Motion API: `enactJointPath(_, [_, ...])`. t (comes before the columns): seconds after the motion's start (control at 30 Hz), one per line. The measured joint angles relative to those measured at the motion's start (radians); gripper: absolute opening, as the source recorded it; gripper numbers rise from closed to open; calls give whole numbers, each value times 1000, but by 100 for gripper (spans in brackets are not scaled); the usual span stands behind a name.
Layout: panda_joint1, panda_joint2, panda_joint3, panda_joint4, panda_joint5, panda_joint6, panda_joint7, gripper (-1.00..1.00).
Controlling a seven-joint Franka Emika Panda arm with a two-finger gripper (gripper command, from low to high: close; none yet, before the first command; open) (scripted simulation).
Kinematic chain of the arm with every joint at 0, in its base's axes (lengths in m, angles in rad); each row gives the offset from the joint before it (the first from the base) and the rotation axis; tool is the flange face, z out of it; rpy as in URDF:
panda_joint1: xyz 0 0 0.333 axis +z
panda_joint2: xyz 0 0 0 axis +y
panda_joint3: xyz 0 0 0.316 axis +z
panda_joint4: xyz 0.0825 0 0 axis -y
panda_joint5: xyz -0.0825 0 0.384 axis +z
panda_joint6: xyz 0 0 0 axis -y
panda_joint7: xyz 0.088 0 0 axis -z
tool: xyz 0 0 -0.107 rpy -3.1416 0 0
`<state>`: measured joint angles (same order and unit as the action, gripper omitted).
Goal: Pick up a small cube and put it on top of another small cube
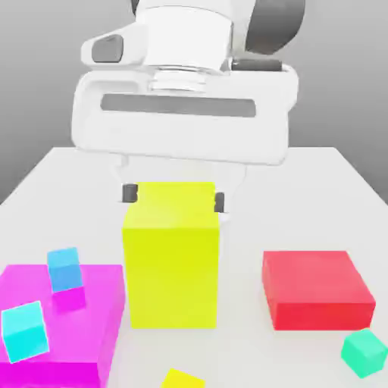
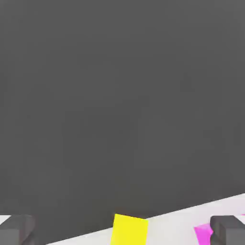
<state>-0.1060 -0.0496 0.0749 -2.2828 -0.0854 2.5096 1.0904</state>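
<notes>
— What was seen past the pincer (image 2: 122, 229)?
— Two dark fingertips (image 2: 16, 228) were spread wide; between them a yellow block (image 2: 129, 230) and a magenta block (image 2: 205, 233) were seen on the pale surface (image 2: 172, 225).

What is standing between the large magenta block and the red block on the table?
In the exterior view, the tall yellow block stands between the magenta block and the red block.

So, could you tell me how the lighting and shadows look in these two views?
Exterior view: soft, even light, faint shadow beside the yellow block, no glare. Hand view: mostly flat dark grey backdrop, with a pale table strip, nothing blurred.
</notes>
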Motion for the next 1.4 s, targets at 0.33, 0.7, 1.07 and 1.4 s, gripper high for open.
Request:
enactJointPath(0.33, [-2,358,-7,7,28,105,92,0])
enactJointPath(0.7, [8,559,-21,39,17,244,115,-100])
enactJointPath(1.07, [-97,271,-126,41,69,-49,207,-100])
enactJointPath(1.4, [-197,249,-222,40,135,-69,283,100])
